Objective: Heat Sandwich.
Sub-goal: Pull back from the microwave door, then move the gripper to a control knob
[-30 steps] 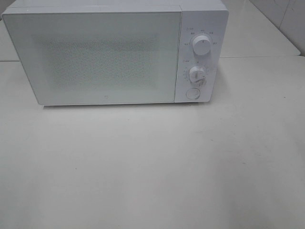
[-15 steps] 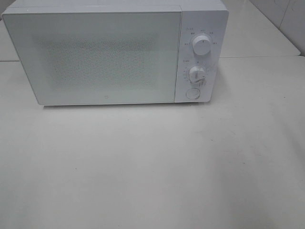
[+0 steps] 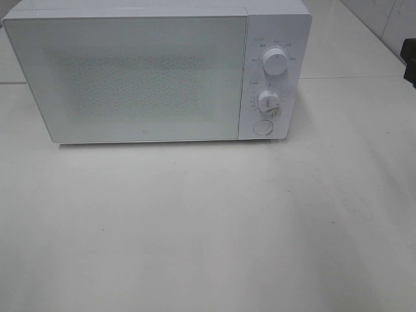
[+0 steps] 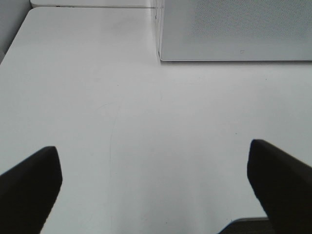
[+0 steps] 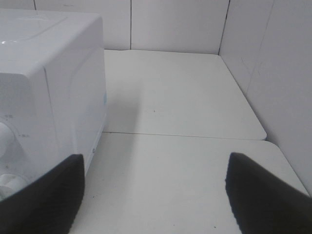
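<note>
The sandwich is out of view in every frame. A white microwave (image 3: 130,78) stands at the back of the table with its frosted door shut. It also shows as a door corner, the microwave (image 4: 234,29), and as a side wall, the microwave (image 5: 48,87). My left gripper (image 4: 156,190) hovers open over bare tabletop in front of the door's left corner, holding nothing. My right gripper (image 5: 153,195) is open and empty beside the microwave's right side. A dark part of the right arm (image 3: 411,62) shows at the right edge of the high view.
The control panel carries an upper knob (image 3: 275,63), a lower knob (image 3: 268,102) and a round button (image 3: 262,127). A white table (image 3: 208,227) stretches in front. White walls (image 5: 273,73) close off the back and right; a seam (image 5: 185,135) joins two tabletops.
A dark part of the right arm has come into the high view at the right edge. The microwave has not moved.
</note>
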Motion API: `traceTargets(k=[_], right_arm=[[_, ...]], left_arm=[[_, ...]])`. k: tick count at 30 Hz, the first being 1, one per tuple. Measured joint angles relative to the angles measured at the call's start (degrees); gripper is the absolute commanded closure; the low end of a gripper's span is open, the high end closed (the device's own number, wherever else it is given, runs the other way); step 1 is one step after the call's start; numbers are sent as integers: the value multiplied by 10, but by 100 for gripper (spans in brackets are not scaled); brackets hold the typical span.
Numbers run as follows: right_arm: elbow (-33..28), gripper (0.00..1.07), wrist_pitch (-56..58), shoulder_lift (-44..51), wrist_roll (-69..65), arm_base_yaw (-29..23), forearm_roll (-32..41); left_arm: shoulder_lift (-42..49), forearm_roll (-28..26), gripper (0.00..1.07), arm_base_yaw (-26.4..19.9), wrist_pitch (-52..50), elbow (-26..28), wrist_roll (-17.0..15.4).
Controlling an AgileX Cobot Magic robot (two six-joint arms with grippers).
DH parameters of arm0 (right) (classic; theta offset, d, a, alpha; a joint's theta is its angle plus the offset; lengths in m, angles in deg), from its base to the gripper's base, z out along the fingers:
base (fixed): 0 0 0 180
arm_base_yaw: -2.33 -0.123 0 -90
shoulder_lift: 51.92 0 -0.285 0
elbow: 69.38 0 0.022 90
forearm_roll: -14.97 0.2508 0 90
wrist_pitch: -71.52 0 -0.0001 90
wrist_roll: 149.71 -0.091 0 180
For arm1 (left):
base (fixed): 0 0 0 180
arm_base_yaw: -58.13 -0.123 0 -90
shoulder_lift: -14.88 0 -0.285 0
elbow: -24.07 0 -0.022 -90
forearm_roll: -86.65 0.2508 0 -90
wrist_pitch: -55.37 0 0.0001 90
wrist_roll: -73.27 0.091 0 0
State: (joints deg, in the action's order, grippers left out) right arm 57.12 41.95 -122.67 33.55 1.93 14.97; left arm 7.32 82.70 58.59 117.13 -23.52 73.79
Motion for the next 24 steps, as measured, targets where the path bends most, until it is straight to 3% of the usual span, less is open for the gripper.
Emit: traceTargets(k=[5,12,24], right_arm=[[-13,31,-58,-29,37,-23,61],[-35,31,-169,-97,113,-127,178],[-35,31,-289,-211,129,-250,280]], left_arm=[[0,0,9,0,0,0,0],[0,0,9,0,0,0,0],[0,0,9,0,0,0,0]])
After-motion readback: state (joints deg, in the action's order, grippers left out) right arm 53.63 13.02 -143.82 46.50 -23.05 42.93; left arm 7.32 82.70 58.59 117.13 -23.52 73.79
